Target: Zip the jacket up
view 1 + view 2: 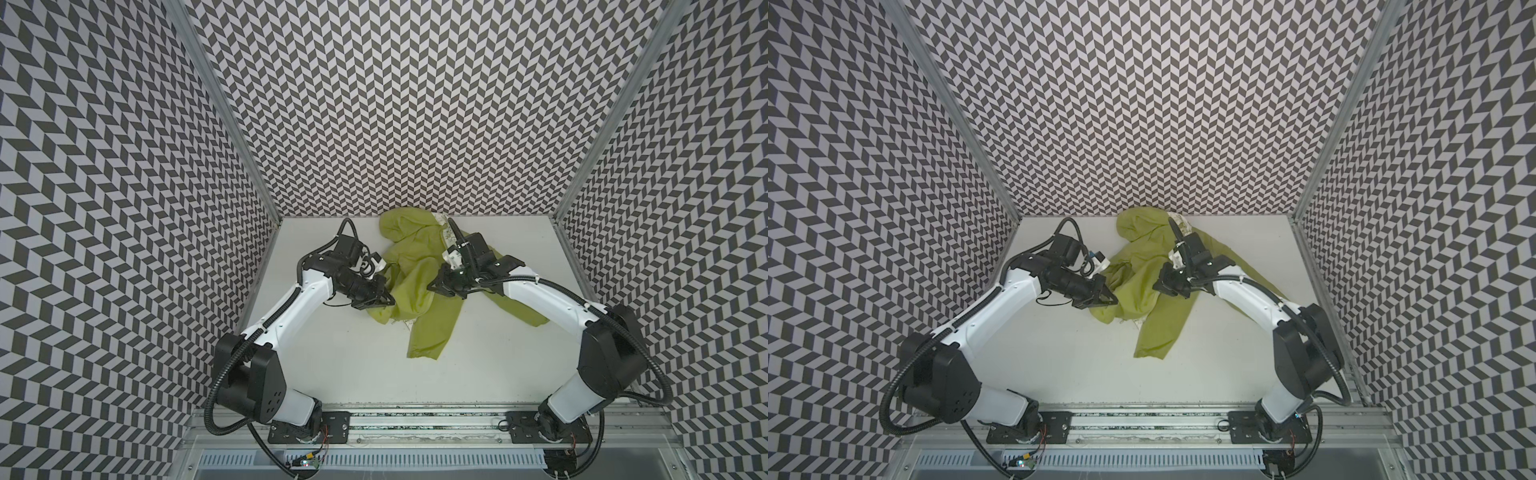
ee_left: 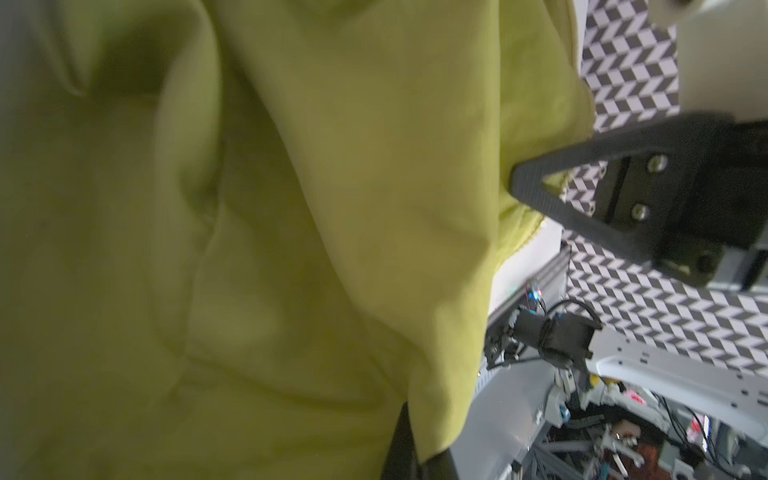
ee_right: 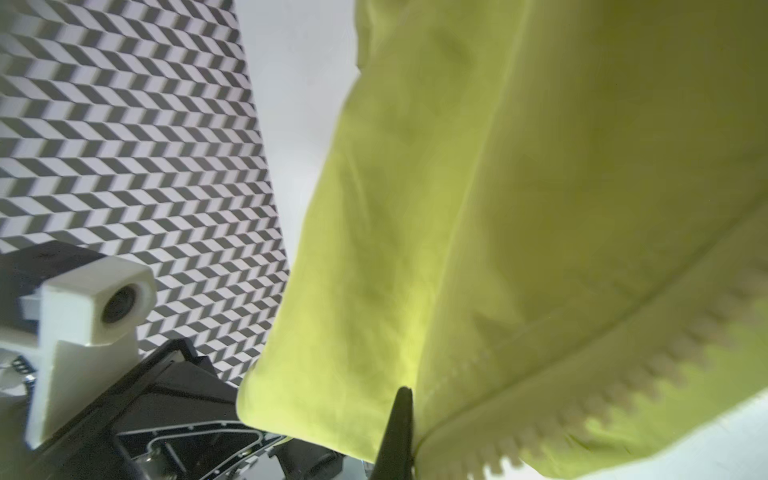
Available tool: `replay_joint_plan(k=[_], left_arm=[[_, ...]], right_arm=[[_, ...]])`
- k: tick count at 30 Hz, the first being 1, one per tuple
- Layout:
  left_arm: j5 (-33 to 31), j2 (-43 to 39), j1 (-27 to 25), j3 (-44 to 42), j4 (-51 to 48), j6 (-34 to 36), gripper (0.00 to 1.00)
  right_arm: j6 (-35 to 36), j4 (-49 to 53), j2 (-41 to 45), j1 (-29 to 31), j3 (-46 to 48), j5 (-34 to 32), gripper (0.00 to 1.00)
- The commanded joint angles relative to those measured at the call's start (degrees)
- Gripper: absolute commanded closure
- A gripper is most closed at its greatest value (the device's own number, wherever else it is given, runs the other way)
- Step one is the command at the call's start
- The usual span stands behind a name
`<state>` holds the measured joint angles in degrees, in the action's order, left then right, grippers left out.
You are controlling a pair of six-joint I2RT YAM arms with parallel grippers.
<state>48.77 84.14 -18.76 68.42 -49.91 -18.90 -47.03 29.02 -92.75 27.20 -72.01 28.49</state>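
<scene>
Gripping the jacket edges, left jaws and right jaws are clamped tight; table open nearside.

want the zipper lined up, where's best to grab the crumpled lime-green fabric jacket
Probably the pale toothed zipper edge of the lime-green thin fabric jacket, pinched from the right side: that edge lies exposed there, the rest is bunched.

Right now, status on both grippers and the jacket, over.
Left gripper shut on the jacket. Right gripper shut on it beside the zipper teeth. Jacket bunched, zipper open. Nothing else in the way.
</scene>
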Motion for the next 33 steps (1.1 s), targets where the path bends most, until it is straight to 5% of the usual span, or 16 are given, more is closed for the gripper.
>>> replay_joint_plan(k=[1, 6, 12, 14, 17, 19, 22, 29, 33], left_arm=[[7.73, 2.37, 0.08, -2.49, 2.75, -1.34, 1.0], [2.43, 10.0, 0.41, 1.85, 1.62, -0.15, 1.0], [-13.37, 23.72, 2.2, 12.53, -0.52, -2.6, 1.0], [-18.07, 27.35, 3.36, 16.13, -1.46, -3.59, 0.97], [-22.8, 29.07, 5.2, 20.07, -2.84, -5.07, 0.75], [-25.12, 28.06, 6.0, 21.51, -3.67, -5.27, 0.5], [-28.58, 25.21, 6.53, 21.77, -5.33, -4.76, 0.31], [-30.63, 11.09, 7.16, 13.46, -5.79, -5.98, 0.19], [-24.78, -1.79, 6.67, 3.63, -2.26, -10.31, 0.17]], right_arm=[[7.57, 13.1, 0.81, -2.22, -1.05, -2.04, 1.0], [10.62, 15.56, -9.62, -3.92, -10.37, -1.04, 1.0], [10.44, 18.71, -25.52, -3.38, -27.56, -2.99, 1.0], [10.7, 20.47, -28.49, -3.38, -32.28, -3.59, 0.89], [11.47, 22.73, -29.56, -3.47, -36.13, -5.16, 0.68], [12.17, 23.44, -28.4, -3.72, -36.14, -5.91, 0.55], [12.87, 22.76, -25.12, -3.91, -32.79, -6.56, 0.42], [11.55, 14.79, -14.22, -3.75, -17.75, -3.73, 0.39], [10.08, 9.32, -8.12, -2.63, -9.43, -1.49, 0.39]])
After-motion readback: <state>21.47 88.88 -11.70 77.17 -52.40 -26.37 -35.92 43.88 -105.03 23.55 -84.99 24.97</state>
